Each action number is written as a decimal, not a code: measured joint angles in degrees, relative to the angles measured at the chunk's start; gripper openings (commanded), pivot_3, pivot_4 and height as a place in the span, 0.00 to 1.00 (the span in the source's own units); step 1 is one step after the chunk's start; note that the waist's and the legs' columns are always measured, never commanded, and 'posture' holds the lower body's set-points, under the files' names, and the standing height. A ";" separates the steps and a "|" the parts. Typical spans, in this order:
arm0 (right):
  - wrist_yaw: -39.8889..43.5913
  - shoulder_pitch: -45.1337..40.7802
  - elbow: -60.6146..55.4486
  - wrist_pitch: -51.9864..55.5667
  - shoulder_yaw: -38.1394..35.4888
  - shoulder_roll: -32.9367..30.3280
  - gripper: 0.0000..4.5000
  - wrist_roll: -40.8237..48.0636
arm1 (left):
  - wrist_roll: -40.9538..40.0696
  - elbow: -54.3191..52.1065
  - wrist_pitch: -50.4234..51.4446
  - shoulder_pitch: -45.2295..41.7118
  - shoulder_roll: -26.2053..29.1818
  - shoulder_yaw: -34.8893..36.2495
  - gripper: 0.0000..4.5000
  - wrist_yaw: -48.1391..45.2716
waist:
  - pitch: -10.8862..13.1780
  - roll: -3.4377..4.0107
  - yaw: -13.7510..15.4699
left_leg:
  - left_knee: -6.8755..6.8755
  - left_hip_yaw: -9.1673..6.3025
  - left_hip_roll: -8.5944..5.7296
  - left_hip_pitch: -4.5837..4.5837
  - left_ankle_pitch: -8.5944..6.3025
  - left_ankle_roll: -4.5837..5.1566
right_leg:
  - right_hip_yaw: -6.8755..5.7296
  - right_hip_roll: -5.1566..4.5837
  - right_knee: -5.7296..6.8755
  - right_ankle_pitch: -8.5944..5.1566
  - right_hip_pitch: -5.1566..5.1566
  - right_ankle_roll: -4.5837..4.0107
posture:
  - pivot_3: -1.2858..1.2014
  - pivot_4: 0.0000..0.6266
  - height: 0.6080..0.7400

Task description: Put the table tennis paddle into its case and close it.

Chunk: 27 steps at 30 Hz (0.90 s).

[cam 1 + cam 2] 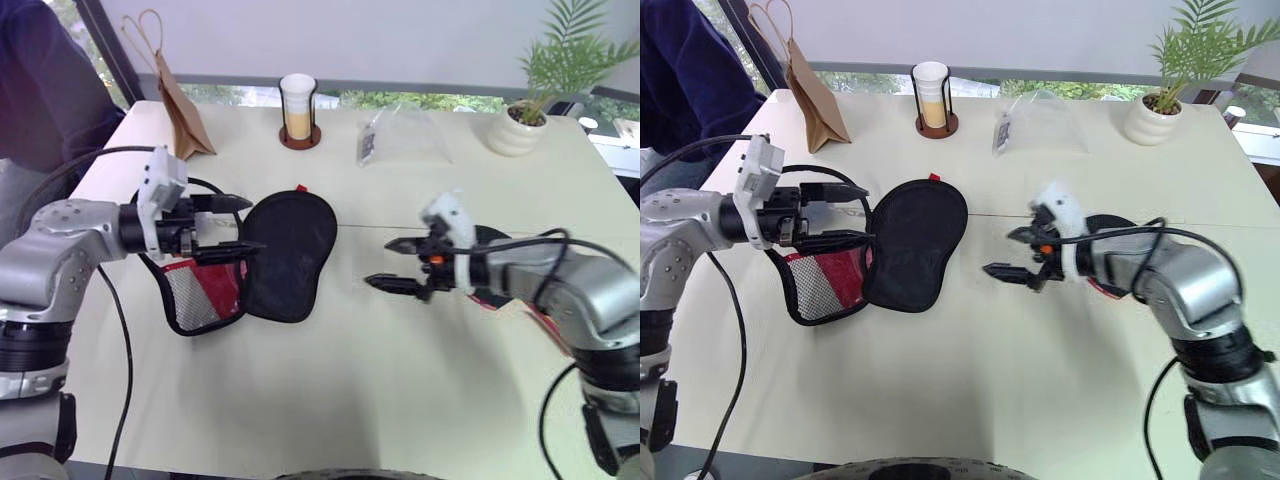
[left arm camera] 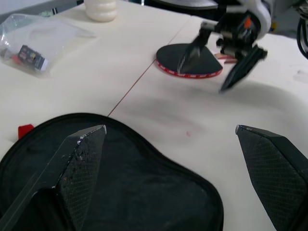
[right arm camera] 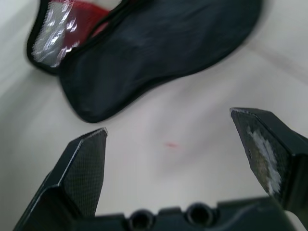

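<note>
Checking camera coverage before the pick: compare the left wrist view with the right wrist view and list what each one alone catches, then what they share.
Left wrist view alone: the table tennis paddle lying on the table, the right gripper with jaws open above it, a clear plastic bag, and a white pot.
Right wrist view alone: the case's red panel and mesh on its opened half.
Both: the black case and bare tabletop.
</note>
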 measured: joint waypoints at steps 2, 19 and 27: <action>-0.97 -1.04 1.62 0.79 3.56 2.89 0.99 -1.14 | 0.10 -0.05 -0.03 0.14 0.19 0.09 1.00 0.00 | 0.00 0.00 0.14 | 0.00 0.00 -0.02 -0.01 0.00 0.00 | 0.00 -0.01 0.03 0.00 -0.02 0.00 | 0.52 0.24 1.00; -2.22 -12.35 23.83 -7.84 17.50 23.05 0.99 -16.60 | -1.56 -6.24 2.06 5.53 1.97 4.18 1.00 3.05 | -0.07 -0.13 -1.71 | -0.09 0.00 -0.04 0.00 0.04 -0.08 | -0.01 0.07 0.23 0.00 -0.21 0.00 | 0.52 0.24 1.00; -3.24 -12.26 24.98 -12.56 20.18 23.99 0.26 -24.83 | -2.05 -6.73 2.53 6.80 2.28 4.75 1.00 3.95 | -0.09 -0.15 -1.62 | -0.12 0.00 -0.04 0.04 0.05 -0.10 | 0.00 0.06 0.24 -0.01 -0.20 -0.02 | 0.52 0.24 1.00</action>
